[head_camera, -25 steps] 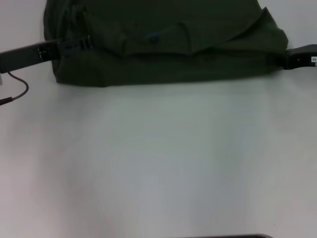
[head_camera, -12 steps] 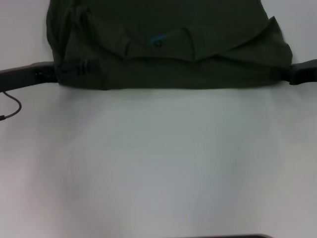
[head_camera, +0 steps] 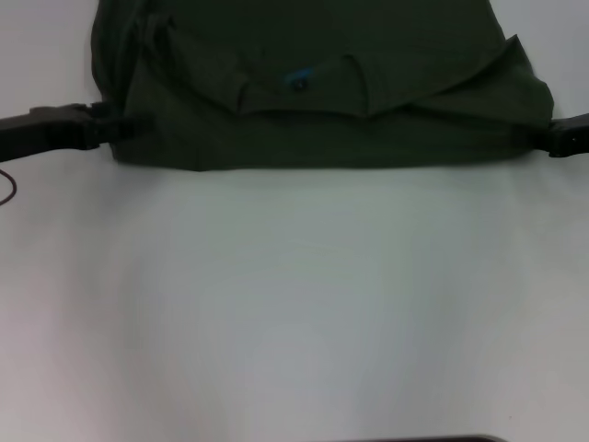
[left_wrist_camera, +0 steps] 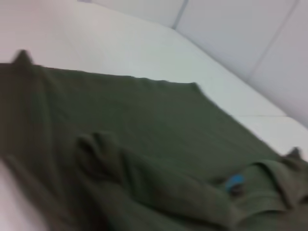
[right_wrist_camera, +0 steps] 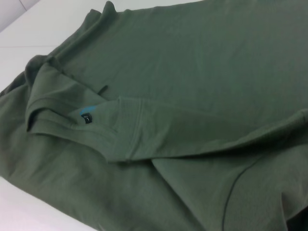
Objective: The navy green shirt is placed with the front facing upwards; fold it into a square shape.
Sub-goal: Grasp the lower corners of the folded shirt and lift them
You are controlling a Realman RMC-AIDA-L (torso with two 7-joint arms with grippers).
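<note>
Jaws unreadable on both sides: left gripper [head_camera: 124, 127] and right gripper [head_camera: 552, 140] sit at opposite ends of the navy green shirt [head_camera: 322, 83]'s near folded edge, its long axis spanning between them.

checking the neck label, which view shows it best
Right wrist view: the label is close and sharp under the collar fold of the shirt. Head view shows a small blue speck; left wrist, a blurred blue patch.

Folded navy green shirt [right_wrist_camera: 192, 86], blue neck label [right_wrist_camera: 87, 113]
</note>
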